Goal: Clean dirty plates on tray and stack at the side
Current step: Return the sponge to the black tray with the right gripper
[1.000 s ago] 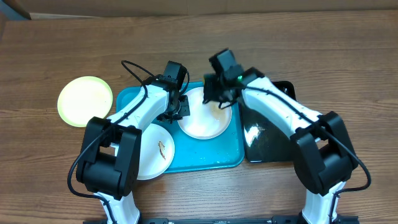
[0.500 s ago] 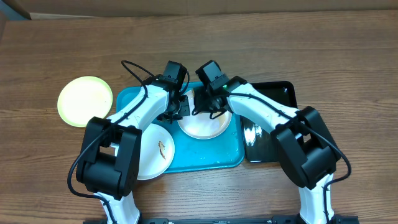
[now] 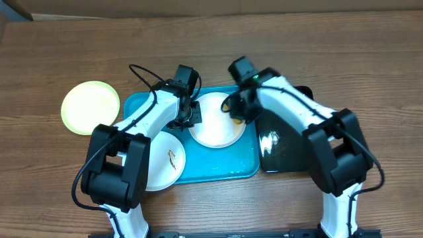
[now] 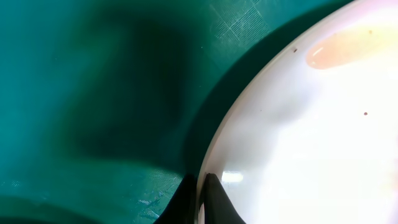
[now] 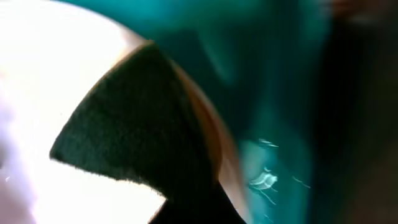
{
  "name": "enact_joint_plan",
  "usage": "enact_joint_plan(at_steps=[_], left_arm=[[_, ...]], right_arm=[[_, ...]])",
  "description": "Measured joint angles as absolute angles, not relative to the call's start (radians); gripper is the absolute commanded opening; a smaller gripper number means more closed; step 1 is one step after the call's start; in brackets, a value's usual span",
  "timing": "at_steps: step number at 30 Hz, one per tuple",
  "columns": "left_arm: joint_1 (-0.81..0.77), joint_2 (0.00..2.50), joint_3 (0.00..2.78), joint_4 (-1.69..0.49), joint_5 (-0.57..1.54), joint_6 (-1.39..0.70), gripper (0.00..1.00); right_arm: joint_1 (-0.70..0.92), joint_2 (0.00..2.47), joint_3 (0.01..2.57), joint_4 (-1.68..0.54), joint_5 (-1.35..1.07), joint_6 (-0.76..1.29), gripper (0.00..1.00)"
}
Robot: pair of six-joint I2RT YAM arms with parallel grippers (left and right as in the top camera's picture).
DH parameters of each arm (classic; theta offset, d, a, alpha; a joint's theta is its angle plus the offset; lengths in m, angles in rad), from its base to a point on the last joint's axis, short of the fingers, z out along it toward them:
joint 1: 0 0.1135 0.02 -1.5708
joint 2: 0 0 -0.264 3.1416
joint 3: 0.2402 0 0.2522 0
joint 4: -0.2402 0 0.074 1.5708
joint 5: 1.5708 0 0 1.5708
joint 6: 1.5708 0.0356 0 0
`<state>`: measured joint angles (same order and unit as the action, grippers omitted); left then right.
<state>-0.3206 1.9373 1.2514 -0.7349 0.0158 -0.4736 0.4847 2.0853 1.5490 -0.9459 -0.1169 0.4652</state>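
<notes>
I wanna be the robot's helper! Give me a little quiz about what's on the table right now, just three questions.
1. True or false: the yellow-green plate lies on the blue tray.
2. What do the right arm's jaws hold? A) a sponge B) a fork C) a cup
3. Fill in: the left arm's jaws pinch the rim of the middle white ____.

Key:
1. False. It lies on the table beside the tray.
2. A
3. plate
</notes>
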Motion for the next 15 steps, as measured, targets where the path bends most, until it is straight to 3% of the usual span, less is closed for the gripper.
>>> enact_joint_plan(at_steps=[9,15], left_arm=[[-0.321,1.938,1.251,-0.735,0.015,-0.474,0.06],[-0.321,1.938,1.250,-0.731,0.015,-0.474,0.08]], right_arm=[[0.336,1.896,1.602,-1.212,-0.025,0.406,0.04],[0.249,1.895,1.495,-1.154,0.101,0.368,0.04]])
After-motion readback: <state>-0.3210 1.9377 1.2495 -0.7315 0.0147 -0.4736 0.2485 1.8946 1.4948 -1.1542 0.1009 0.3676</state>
